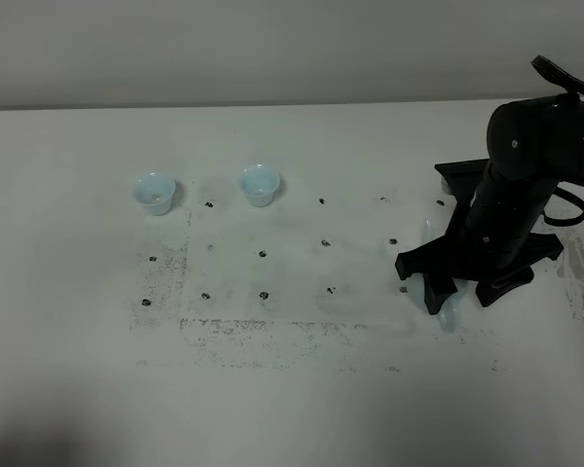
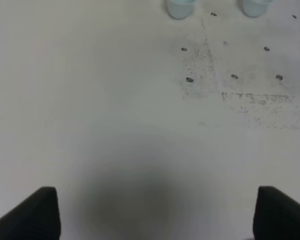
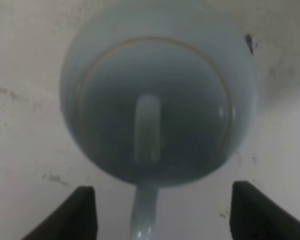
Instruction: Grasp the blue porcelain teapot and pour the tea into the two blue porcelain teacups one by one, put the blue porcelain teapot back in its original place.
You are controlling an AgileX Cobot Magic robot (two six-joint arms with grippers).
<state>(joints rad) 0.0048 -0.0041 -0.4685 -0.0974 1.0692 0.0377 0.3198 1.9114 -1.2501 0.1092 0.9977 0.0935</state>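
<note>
The left end effector (image 2: 157, 215) is not seen in the high view. Its own wrist view shows only the two dark fingers (image 2: 40, 215), cut off by the edge of the picture. They stand wide apart with nothing between them, so it is released, and under it is only bare white table (image 1: 68, 321) and a soft shadow.

On the far left part of the table stand the two teacups, upright and apart from each other: the left teacup (image 1: 155, 193) and, to its right, the right teacup (image 1: 259, 184). In the left wrist view only their lower parts show, because the picture edge cuts them. What is inside them I cannot tell.

Between the cups and the arm, small dark marks (image 1: 263, 255) lie on the table in rows, with a speckled, worn line around them.

On the right side the black right arm (image 1: 526, 146) bends down over the table, and its upper part runs out of the picture. It hides nearly the whole teapot (image 3: 157, 107) in the high view. The right wrist view shows the teapot close and blurred: a pale blue round body standing on the table, with its loop handle (image 3: 144, 210) pointing toward the camera. The lid and the spout are hard to make out. The right end effector (image 3: 162, 207) has its fingers (image 3: 82, 215) spread wide on both sides of the handle without touching it, so it is released and grasps nothing.
</note>
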